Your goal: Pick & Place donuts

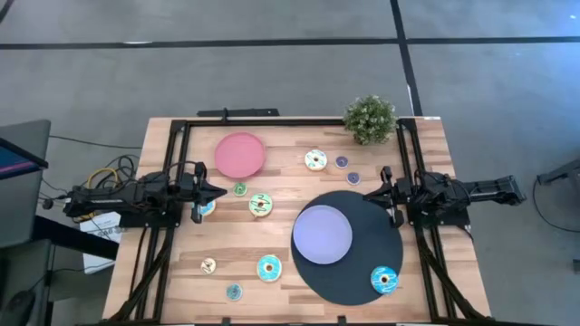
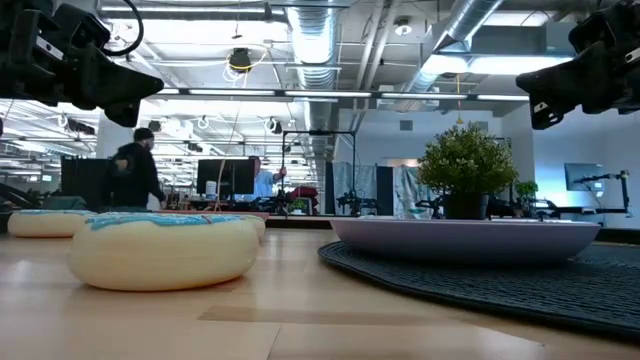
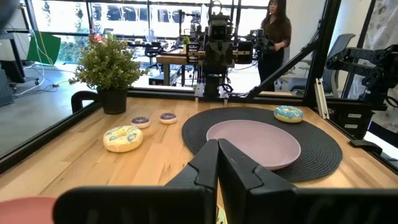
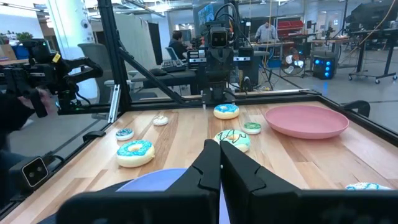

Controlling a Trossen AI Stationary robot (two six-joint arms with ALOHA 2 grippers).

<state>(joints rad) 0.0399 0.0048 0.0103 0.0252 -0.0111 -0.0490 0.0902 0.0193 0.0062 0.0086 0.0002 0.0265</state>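
Fingers of both grippers are pressed together with nothing between them: the left gripper (image 1: 220,191) hangs above the left side of the worktop (image 1: 181,244), the right gripper (image 1: 367,192) above the right side, their tips turned toward each other across the middle.

The donuts lie scattered over the wood. Just beside the left gripper's tip sits a small green donut (image 1: 239,189), and a larger green-iced donut (image 1: 260,205) lies a little further toward the middle. A teal donut (image 1: 207,207) is partly hidden under the left gripper. Toward the near edge lie a small cream donut (image 1: 208,265), a larger teal donut (image 1: 268,268) and a small teal donut (image 1: 234,292). At the far side, a cream donut with green icing (image 1: 315,160) rests near two small purple donuts (image 1: 342,162) (image 1: 352,177). One more teal donut (image 1: 384,279) sits on the dark round mat (image 1: 372,226), near its edge.

A lavender plate (image 1: 322,234) rests on the mat's left part, holding nothing. A pink plate (image 1: 239,154) stands on bare wood at the far left, likewise bare. A small potted plant (image 1: 370,119) stands at the far right corner. Black frame rails (image 1: 272,121) run round the worktop. In the left wrist view a person (image 3: 275,31) stands in the room beyond.
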